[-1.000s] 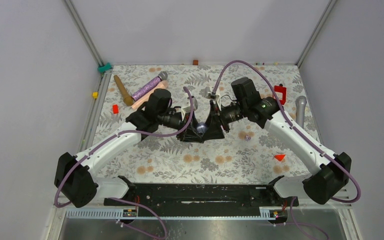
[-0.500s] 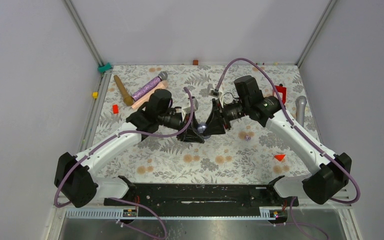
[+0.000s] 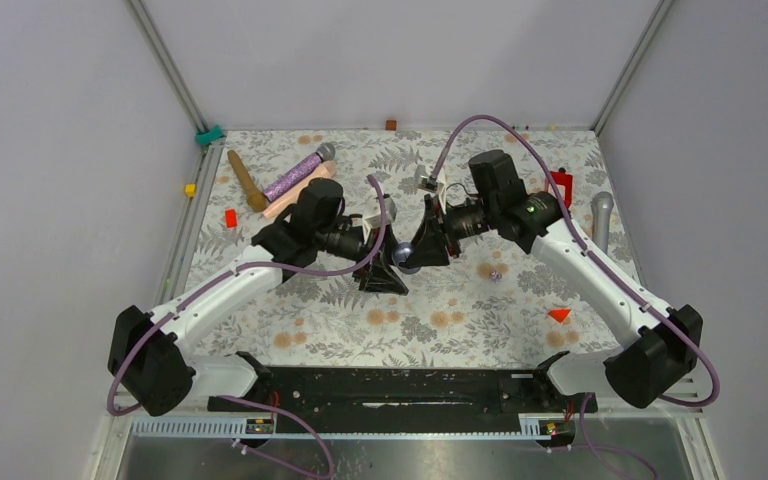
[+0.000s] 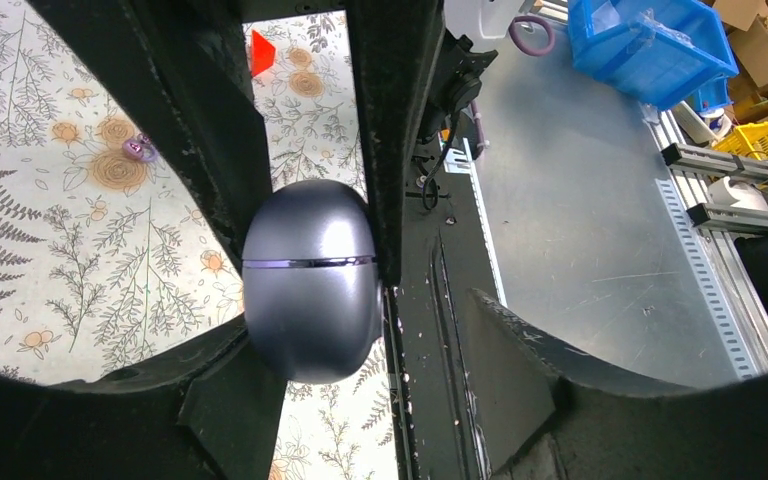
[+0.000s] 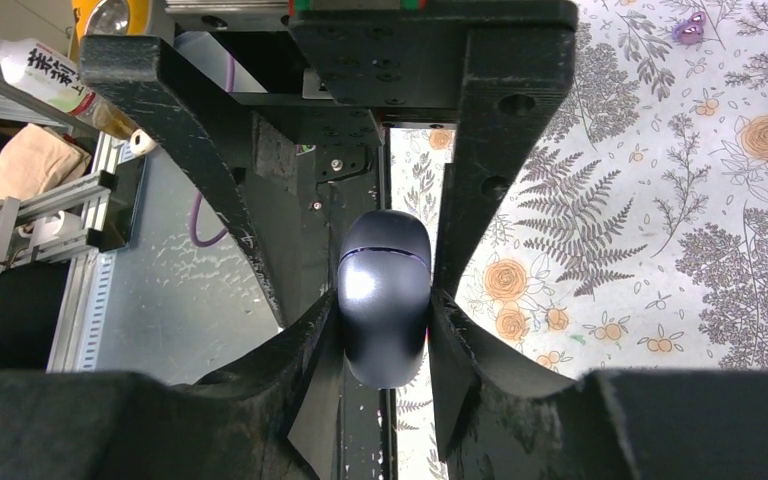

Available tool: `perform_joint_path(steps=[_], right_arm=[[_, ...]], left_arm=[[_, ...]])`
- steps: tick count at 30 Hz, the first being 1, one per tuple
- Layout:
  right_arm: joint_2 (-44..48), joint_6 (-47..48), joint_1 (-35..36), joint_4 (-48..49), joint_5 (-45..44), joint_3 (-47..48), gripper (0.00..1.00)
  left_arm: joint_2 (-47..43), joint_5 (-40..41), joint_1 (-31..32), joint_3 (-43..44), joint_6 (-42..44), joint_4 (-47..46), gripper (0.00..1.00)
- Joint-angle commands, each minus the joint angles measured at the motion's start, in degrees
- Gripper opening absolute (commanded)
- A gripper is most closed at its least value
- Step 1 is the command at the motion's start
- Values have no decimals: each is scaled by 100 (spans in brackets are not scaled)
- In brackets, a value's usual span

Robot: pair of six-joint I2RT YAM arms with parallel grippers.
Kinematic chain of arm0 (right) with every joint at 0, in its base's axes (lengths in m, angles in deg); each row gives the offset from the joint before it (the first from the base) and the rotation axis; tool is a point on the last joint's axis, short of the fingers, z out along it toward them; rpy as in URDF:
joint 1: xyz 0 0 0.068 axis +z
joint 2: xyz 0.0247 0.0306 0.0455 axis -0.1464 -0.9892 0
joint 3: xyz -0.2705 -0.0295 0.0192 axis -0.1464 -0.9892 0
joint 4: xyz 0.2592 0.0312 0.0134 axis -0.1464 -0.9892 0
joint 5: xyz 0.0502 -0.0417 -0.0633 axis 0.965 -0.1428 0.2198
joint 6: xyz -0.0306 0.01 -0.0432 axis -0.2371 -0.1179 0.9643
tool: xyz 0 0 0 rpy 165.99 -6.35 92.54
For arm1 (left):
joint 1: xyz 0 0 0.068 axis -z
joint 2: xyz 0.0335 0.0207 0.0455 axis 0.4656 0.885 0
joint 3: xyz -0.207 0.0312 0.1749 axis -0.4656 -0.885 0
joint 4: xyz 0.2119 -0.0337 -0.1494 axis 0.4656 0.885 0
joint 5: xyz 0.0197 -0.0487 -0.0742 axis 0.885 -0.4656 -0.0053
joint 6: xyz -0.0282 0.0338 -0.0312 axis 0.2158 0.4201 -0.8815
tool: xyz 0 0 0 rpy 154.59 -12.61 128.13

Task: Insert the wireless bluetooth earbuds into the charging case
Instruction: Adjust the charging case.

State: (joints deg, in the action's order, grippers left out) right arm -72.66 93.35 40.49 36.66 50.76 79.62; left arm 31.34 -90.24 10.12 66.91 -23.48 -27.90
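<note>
Top camera looks down; close wrist cameras share the charging case (image 4: 310,280).

Both arms angle inward, wrists facing; the left gripper (image 4: 370,335) stands parted, while the right gripper (image 5: 385,305) clamps the charging case (image 4: 310,270).

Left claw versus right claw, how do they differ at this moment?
Grip: the right claw is clamped on both sides of the charging case, while the left claw stands open, with a gap beside the case.
Load: the right claw holds the case; the left claw holds nothing.
Side: the left claw reaches in from the left, the right claw from the right.
Shared: both are black and meet tip to tip at the case.
</note>
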Motion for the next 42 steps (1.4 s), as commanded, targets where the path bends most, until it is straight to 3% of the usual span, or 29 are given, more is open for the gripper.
perform_joint_path(steps=[1,12,30,37,42], right_arm=[[-96,123,-37,-35,-102,92,31],[-307,478,-26,-651,-268,405,31],[-493,816,144,-1217,-470,699,31],[-525,862,207,-1311,-505,742,31],[-542,879,253,-1344,-532,760,32]], left_arm=[[-139,-195,28,39,84,-232,60],[-91,-117,67,49,192,-144,49],[2,-25,159,23,211,-141,53],[28,-15,176,19,222,-143,50],[40,7,183,19,230,-136,39]])
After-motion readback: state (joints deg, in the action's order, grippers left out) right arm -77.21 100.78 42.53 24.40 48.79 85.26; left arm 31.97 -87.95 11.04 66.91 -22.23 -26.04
